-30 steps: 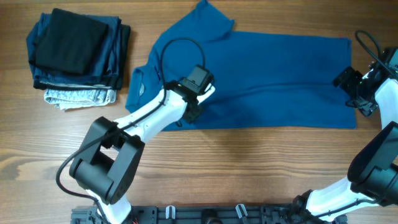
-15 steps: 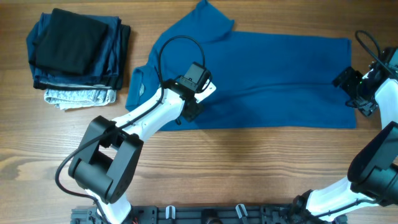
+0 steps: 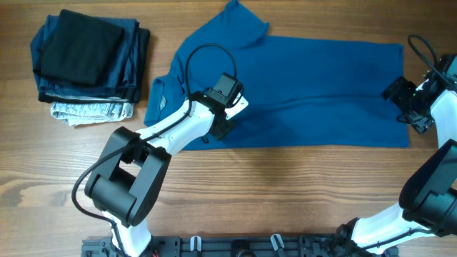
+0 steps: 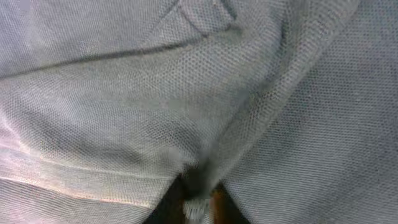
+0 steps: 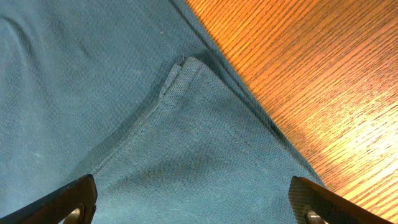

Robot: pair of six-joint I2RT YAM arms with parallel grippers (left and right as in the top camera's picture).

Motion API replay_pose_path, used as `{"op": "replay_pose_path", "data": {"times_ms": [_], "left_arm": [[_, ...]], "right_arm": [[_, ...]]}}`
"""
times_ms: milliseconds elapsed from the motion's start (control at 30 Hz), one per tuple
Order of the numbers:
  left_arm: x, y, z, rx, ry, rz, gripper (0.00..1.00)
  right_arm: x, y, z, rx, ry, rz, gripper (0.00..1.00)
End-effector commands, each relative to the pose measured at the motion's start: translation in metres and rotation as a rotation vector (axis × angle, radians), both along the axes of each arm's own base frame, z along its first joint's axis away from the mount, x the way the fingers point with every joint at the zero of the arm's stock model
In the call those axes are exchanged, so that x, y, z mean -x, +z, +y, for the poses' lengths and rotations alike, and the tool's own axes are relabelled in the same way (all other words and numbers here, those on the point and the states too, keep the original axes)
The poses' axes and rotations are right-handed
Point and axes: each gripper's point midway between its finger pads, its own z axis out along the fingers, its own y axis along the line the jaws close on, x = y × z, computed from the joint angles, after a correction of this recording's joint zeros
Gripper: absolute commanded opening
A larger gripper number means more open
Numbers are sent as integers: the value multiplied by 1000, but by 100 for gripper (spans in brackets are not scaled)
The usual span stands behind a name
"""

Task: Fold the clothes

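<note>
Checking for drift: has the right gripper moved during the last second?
No. The right gripper stays at the same spot by the right edge of the T-shirt.

Blue T-shirt [image 5: 143, 124] hem corner on wood table [image 5: 311, 74], R pincer [image 5: 193, 208] tips wide apart.

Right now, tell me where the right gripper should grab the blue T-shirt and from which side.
Probably best to take the T-shirt by the hem corner below the right gripper, coming in from the table side. That corner lies flat with its edge free against the wood, and the fingers are open wide over it.
</note>
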Motion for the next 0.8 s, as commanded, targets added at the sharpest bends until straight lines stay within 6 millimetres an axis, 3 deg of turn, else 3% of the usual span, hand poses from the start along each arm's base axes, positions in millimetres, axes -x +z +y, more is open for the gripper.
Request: {"op": "replay_pose_path", "data": {"times_ms": [0,200,267,400,767], "left_arm": [[-17,14,3,-35,10,-79,4],[-40,27,-4,-6,27,-191,6],[-54,35,-8,9,40,-257,14],[-72,47,-7,5,70,-354,18],[-80,53,-28,115,43,-379,17]], "right_arm": [[-4,6,1,0,0,-20,99],[-4,6,1,0,0,-20,100],[-4,6,1,0,0,-20,99],[-4,6,1,-1,-1,-20,99],[-4,6,1,-1,-1,-20,100]]}}
